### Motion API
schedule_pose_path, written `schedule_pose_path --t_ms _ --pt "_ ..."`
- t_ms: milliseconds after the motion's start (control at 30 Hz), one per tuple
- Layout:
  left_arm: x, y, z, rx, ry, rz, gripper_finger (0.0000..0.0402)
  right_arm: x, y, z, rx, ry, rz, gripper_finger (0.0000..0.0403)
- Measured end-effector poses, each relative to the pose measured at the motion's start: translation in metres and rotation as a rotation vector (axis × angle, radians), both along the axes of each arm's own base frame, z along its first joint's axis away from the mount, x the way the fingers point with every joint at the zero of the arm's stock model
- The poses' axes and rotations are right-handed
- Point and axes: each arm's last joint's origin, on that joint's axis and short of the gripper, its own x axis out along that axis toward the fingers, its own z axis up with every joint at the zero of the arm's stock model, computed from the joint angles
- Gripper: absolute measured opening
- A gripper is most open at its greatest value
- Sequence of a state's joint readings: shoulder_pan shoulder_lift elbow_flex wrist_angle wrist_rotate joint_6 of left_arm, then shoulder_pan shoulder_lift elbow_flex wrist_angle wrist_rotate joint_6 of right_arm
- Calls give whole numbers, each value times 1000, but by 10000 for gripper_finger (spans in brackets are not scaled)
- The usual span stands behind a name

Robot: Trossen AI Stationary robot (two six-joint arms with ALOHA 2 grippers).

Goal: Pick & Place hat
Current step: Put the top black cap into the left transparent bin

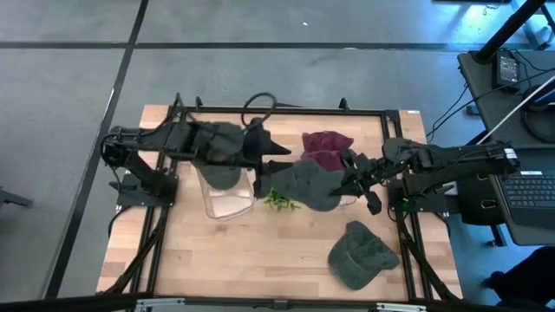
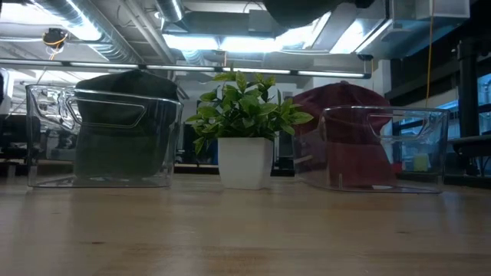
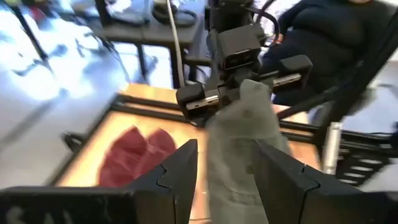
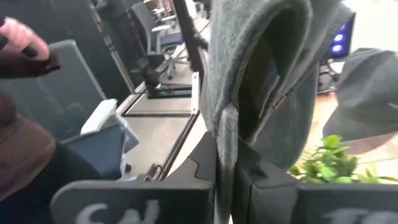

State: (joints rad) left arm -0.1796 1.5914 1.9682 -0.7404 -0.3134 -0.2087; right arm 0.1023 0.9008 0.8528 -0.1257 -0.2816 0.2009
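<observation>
A grey-green hat (image 1: 310,186) is held up over the table's middle by my right gripper (image 1: 354,180), which is shut on it. In the low view only its dark underside (image 2: 307,8) shows, at the top edge. My left gripper (image 3: 225,146) is open. Its fingers stand on either side of the hat's free end (image 3: 239,155), and I cannot tell whether they touch it. A dark green hat (image 1: 221,165) lies in the left clear bin (image 2: 100,134). A maroon hat (image 1: 327,147) lies in the right clear bin (image 2: 383,146). Another green hat (image 1: 360,253) rests on the table. My right gripper pinches the grey-green hat's edge (image 4: 225,134) between its two fingers, several layers folded together. It comes roughly level from the table's right side. The hat is lifted clear of the table and reaches from the fingers toward the left arm.
A small potted plant (image 2: 244,134) stands between the two bins, just below the held hat. A person sits beyond the table's right side (image 3: 323,37). Bare wood lies along the near edge (image 1: 243,260).
</observation>
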Motion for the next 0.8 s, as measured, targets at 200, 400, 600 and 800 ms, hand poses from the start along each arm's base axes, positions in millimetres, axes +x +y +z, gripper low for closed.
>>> schedule_pose_path --t_ms 200,400,600,800 --pt "4 23 -1 -176 7 -100 143 6 8 -3 -3 1 35 14" --pt "8 28 -4 -144 29 -186 141 8 8 1 -13 -52 38 14" --pt "11 28 -6 -133 31 -186 141 9 8 2 -27 -62 11 14" --pt "13 25 -10 -171 57 -176 144 9 8 7 -48 -128 16 14"
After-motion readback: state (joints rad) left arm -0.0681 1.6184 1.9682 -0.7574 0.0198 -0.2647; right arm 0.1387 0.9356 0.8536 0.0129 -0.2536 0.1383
